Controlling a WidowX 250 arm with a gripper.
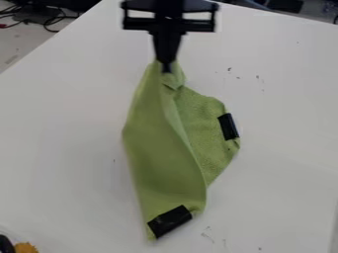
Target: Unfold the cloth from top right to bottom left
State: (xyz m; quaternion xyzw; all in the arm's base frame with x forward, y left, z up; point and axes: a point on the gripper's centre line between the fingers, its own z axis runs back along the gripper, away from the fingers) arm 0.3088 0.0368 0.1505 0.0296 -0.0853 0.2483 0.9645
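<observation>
OK so the claw (167,68) is clamped on the top end of the green cloth (155,153), rest trails below it over the white table (59,148), black strip (228,126) down and right of the claw.

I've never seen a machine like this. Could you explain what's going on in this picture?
This is a single picture, taken by a fixed camera looking down at a slant on a white table. The black machine coming in from the top edge is a robot arm. Its end effector, the part that grasps, is closed on the top end of a green cloth. The cloth is partly folded over itself and has two black strips on it: one at the right edge, one at the bottom. The job is to unfold it.
</observation>
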